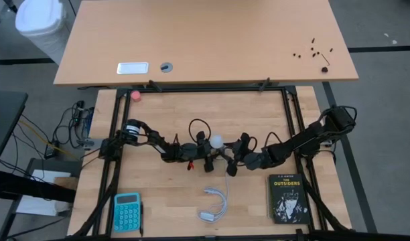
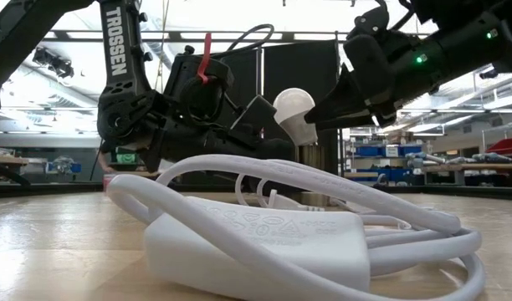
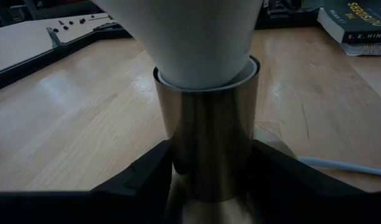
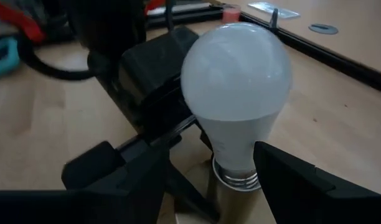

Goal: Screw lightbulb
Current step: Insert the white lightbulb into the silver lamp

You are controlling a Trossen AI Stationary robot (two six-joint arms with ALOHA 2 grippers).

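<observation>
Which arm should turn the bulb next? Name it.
Probably the right. The right gripper stands open around the lightbulb, whose base sits in the metal socket; the left gripper is clamped on that socket, steadying it.

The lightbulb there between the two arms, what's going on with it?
The lightbulb stands upright in a brass-coloured socket at the middle of the table, its threads partly showing above the socket's rim. The left gripper clamps the socket. The right gripper sits open with a finger on each side of the bulb's neck. A white charger lies nearby.
</observation>
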